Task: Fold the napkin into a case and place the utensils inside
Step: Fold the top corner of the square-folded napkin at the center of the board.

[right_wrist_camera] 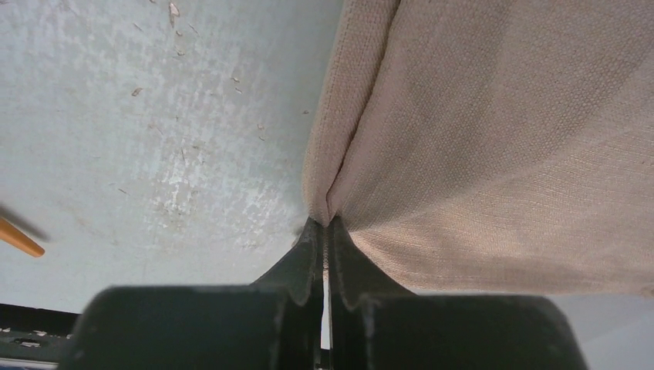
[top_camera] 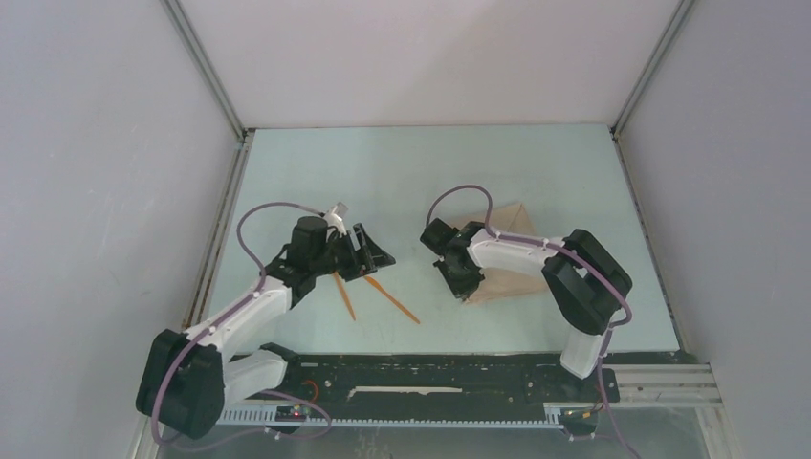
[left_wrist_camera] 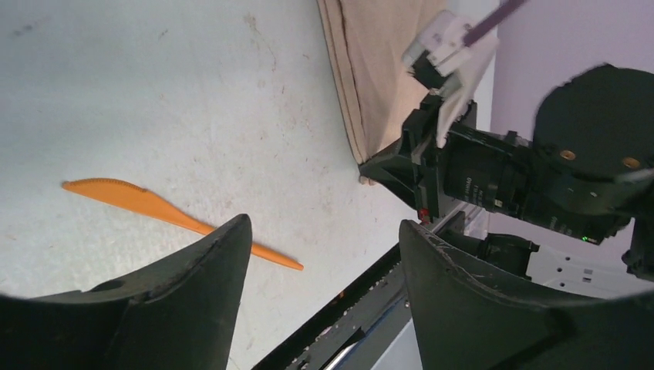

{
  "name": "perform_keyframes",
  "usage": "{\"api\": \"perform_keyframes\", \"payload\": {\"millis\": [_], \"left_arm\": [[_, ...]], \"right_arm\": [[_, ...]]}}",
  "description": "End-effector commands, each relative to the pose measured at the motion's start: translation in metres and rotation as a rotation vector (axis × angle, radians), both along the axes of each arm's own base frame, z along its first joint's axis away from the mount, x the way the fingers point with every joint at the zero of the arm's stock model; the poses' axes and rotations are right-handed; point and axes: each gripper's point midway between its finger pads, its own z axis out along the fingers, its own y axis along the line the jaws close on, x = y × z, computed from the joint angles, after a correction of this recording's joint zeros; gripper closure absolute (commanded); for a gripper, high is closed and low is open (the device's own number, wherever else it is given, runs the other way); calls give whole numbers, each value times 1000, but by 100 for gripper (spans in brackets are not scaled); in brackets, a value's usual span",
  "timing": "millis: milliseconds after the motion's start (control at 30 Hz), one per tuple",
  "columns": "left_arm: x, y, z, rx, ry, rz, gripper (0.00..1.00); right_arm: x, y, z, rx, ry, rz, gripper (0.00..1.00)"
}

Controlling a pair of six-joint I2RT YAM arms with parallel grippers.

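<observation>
Two tools — right tool [right_wrist_camera: 327,231] clamped on the napkin [right_wrist_camera: 501,139] edge, left tool [left_wrist_camera: 325,225] wide, orange knife [left_wrist_camera: 154,206] lying nearby.

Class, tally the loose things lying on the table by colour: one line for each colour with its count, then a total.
Orange: 2 utensils
Beige: 1 napkin
Total: 3

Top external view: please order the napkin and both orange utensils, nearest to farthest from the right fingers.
1. Napkin, pinched in the right fingers.
2. Middle orange utensil, left of the napkin.
3. Left orange utensil, by the left arm.
</observation>
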Motion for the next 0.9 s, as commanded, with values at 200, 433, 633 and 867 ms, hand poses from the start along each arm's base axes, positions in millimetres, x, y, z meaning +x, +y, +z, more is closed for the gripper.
{"api": "perform_keyframes", "payload": {"millis": [200,433,633,867], "left_arm": [[28,-44,-11,-286,236,153,20],[52,-90,-25,-398,348,213,16],[75,-117,-35,-388,337,252,11],[89,-138,-61,-331,346,292,18]], "right_arm": [[6,16,24,198,-90,5,100],[0,10,39,302,-77,-23,100],[1,1,49,328,-86,-42,100],[6,-3,56,360,-102,-57,100]]}}
